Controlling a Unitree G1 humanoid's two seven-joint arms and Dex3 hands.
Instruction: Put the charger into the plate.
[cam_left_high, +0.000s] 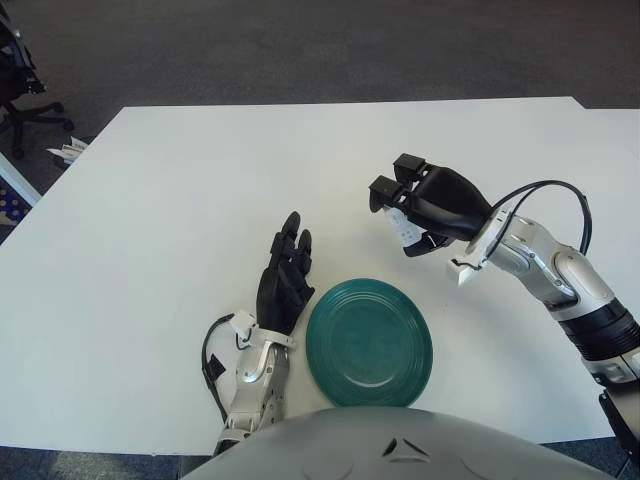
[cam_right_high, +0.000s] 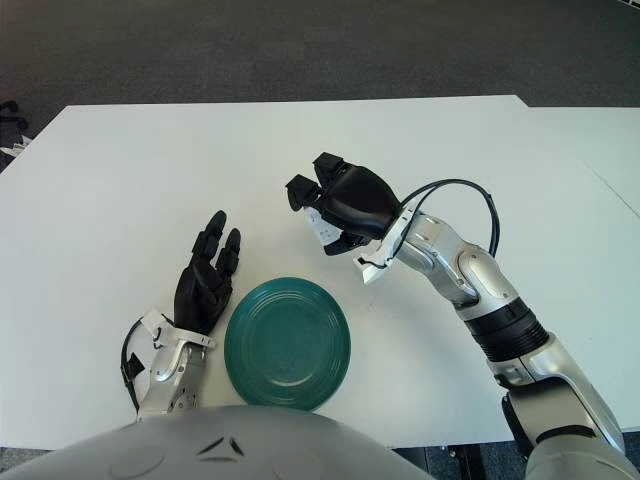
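A dark green round plate (cam_left_high: 369, 343) lies on the white table (cam_left_high: 180, 200) near the front edge. My right hand (cam_left_high: 412, 205) is above the table just behind and to the right of the plate, with its black fingers curled around a small white charger (cam_left_high: 404, 230). The charger shows below the fingers; it also shows in the right eye view (cam_right_high: 322, 226). My left hand (cam_left_high: 283, 280) shows just left of the plate, fingers stretched out flat and holding nothing.
An office chair (cam_left_high: 18, 85) stands on the dark carpet beyond the table's far left corner. A second white table edge (cam_right_high: 610, 150) shows at the right. The robot's grey torso (cam_left_high: 400, 450) fills the bottom middle.
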